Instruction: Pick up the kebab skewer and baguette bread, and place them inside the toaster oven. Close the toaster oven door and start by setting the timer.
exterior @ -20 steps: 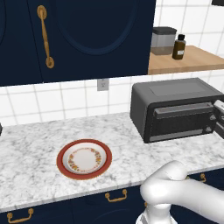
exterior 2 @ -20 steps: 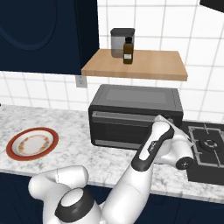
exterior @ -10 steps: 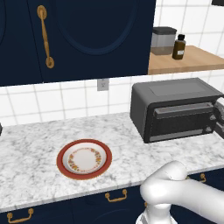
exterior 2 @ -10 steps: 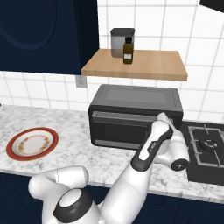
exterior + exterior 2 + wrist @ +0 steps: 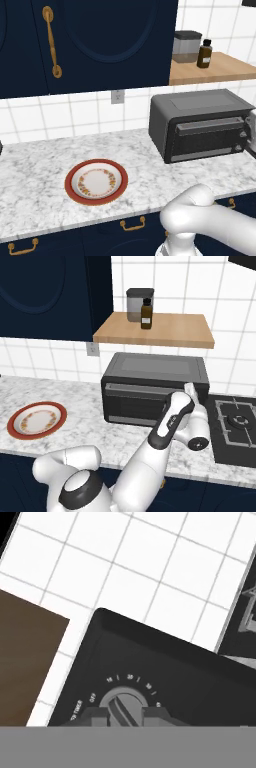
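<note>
The dark grey toaster oven (image 5: 200,125) (image 5: 150,388) stands on the marble counter. Its glass door (image 5: 207,137) (image 5: 137,401) is up and closed. My gripper (image 5: 191,388) (image 5: 125,716) is at the oven's right side panel and is shut on the timer knob (image 5: 123,704). In the hand view one fingertip presses each side of the knob's ridge. The white hand (image 5: 251,125) shows at the oven's right end in the left base view. The kebab skewer and the baguette bread are hidden.
A red-rimmed patterned plate (image 5: 96,182) (image 5: 36,420) lies on the counter left of the oven. A wooden shelf (image 5: 215,70) (image 5: 155,330) above the oven carries a jar and a dark bottle. A stove burner (image 5: 237,423) sits right of the oven.
</note>
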Controlling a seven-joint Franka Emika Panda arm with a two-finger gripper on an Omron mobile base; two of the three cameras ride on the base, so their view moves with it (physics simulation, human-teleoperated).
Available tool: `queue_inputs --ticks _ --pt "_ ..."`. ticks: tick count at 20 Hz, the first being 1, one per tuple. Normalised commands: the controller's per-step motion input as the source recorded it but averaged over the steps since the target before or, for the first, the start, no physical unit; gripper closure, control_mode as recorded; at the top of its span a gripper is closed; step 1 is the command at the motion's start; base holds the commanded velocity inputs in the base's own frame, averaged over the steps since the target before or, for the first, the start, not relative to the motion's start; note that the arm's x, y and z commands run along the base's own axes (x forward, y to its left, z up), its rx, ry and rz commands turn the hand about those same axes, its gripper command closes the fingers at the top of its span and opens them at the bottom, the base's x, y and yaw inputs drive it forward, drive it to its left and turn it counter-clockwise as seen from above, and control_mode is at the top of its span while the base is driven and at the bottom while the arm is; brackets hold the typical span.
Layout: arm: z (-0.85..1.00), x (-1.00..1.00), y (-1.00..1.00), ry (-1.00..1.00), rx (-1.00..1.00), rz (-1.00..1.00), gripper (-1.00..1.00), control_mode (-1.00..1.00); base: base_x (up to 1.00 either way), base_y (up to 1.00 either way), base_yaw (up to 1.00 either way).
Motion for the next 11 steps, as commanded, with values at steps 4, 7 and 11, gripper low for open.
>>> queue_inputs --ticks 4,7,11 --pt "-0.06 -0.02 -0.06 0.0 0.25 -0.07 1.0 -1.0 0.0 0.0 0.0" --pt "-0.07 -0.01 -0.03 0.0 0.23 -0.07 1.0 -1.0 0.0 0.0 0.0" --pt "-0.11 0.0 -0.05 0.0 0.22 -0.06 1.0 -1.0 0.0 0.0 0.0"
